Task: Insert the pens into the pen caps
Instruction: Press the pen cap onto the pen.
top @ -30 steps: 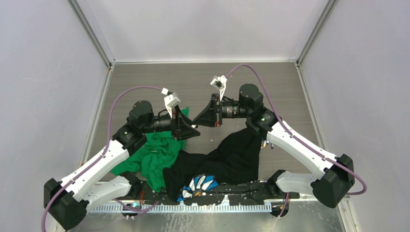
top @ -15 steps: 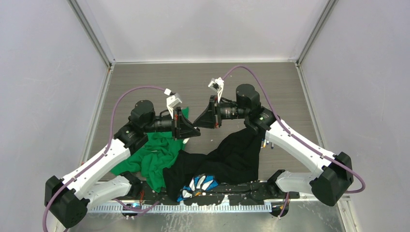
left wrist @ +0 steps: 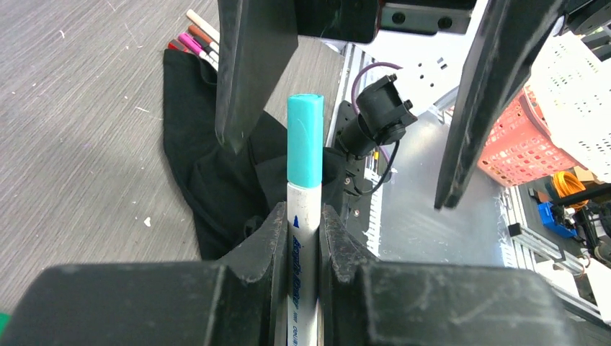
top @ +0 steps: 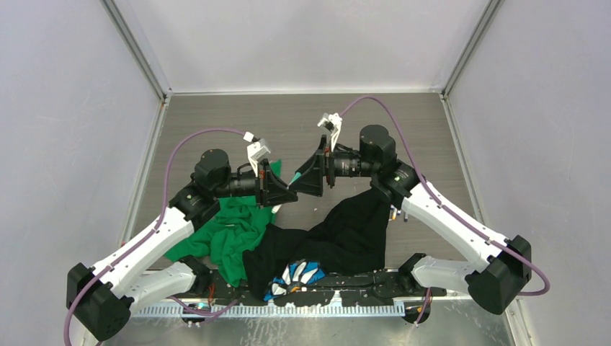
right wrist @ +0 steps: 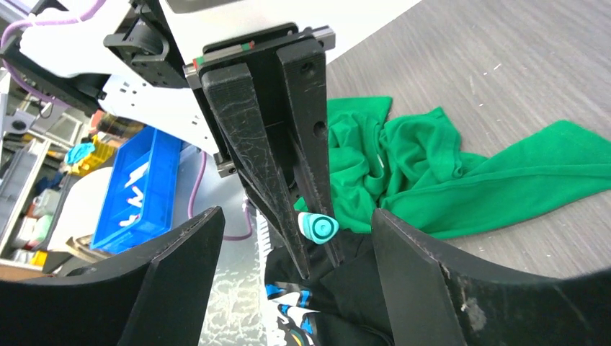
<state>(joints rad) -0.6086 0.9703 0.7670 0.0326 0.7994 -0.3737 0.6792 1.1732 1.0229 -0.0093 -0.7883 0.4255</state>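
Observation:
My left gripper (left wrist: 304,216) is shut on the white barrel of a pen (left wrist: 304,245), held above the table. A teal pen cap (left wrist: 305,140) sits on the pen's end, pointing at the right arm. The right gripper (right wrist: 295,223) is open, its two fingers (left wrist: 256,65) standing wide on either side of the teal cap (right wrist: 319,228) without touching it. From above, the cap (top: 295,177) shows between the left gripper (top: 283,194) and the right gripper (top: 306,180). Several more pens (left wrist: 196,37) lie on the table beside the black cloth.
A green cloth (top: 230,231), a black cloth (top: 349,231) and a blue-and-white cloth (top: 299,274) lie heaped between the arm bases. Grey walls close in the table on three sides. A red basket (left wrist: 522,144) and a blue bin (right wrist: 137,187) stand beyond the near edge.
The right gripper has opened, letting go of the teal cap, and drawn back slightly to the right. The left gripper closed on the pen barrel and has stayed in place.

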